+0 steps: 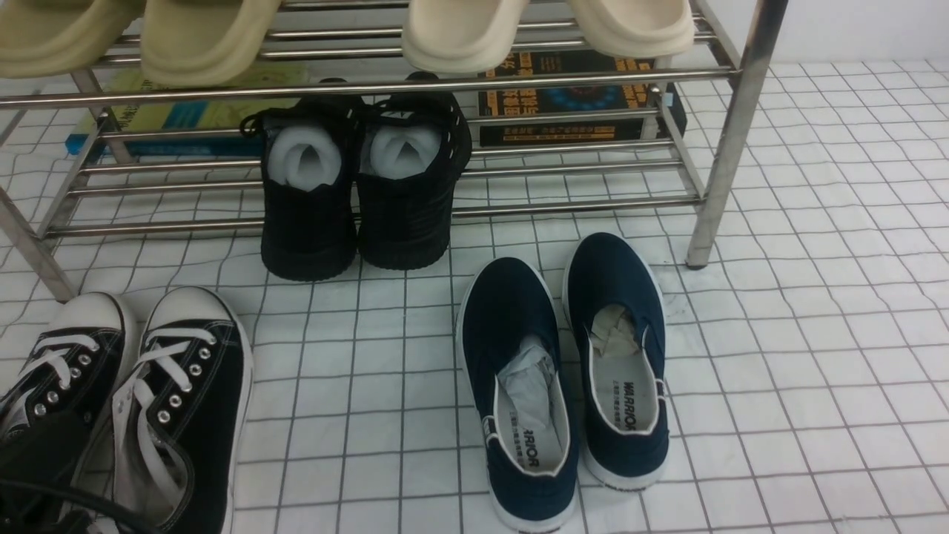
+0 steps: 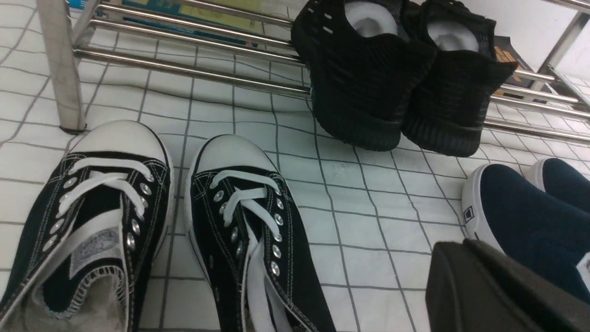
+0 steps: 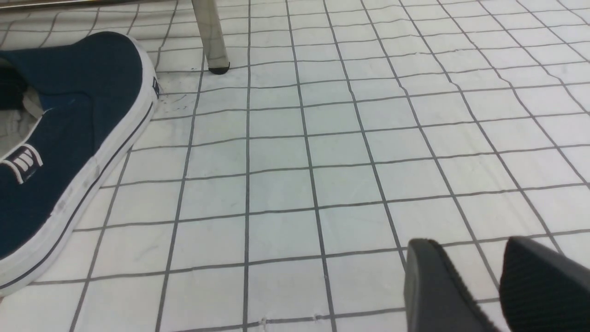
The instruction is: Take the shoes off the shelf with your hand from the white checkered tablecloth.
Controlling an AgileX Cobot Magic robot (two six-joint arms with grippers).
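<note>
My left fingers (image 2: pixel 502 290) are closed on nothing beside the sneakers (image 2: pixel 184 221), which sit on the checkered cloth (image 1: pixel 778 371); dragging laces could tip one against the shelf (image 1: pixel 726 148)

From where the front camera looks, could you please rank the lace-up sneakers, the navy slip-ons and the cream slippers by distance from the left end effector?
1. The lace-up sneakers, on the cloth at the near left, right beside the left end effector.
2. The navy slip-ons, on the cloth, centre-right.
3. The cream slippers, on the shelf's top tier, centre-right.
</note>
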